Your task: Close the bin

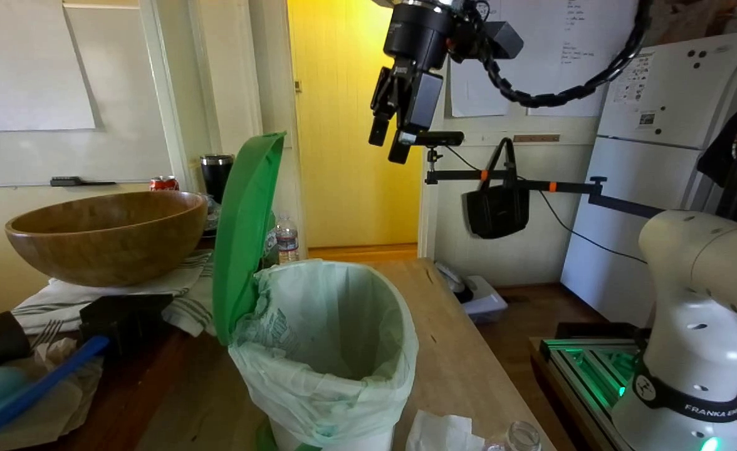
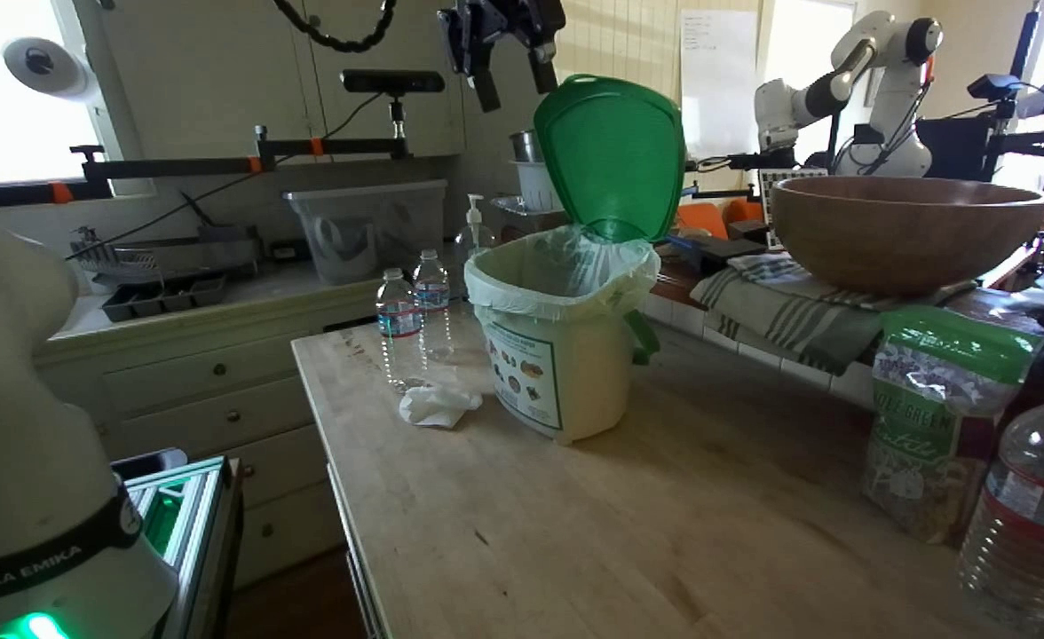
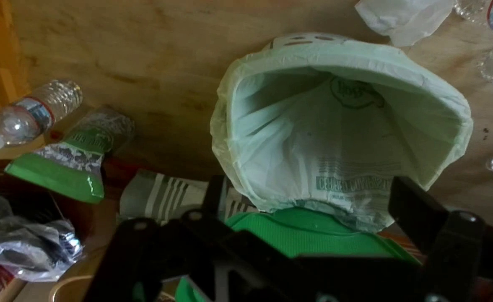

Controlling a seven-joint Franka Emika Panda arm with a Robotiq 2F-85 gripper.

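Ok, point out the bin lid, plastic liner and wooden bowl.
Bin lid (image 2: 609, 151): in an exterior view, inner face.
Plastic liner (image 3: 343, 134): in the wrist view, inner surface.
Wooden bowl (image 1: 108, 255): in an exterior view, outer wall.

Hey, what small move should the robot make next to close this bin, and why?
Probably move the gripper behind the lid, ready to push it shut: the lid stands raised, the bin gapes open, and the gripper hangs clear of both.

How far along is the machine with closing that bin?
None of the closing looks done: the green lid stands nearly upright and the bin gapes, its bag liner showing inside. Nothing is in hand: the claw hangs open and empty, apart from the lid. Left, most likely, is the whole job: swinging the lid down onto the bin.
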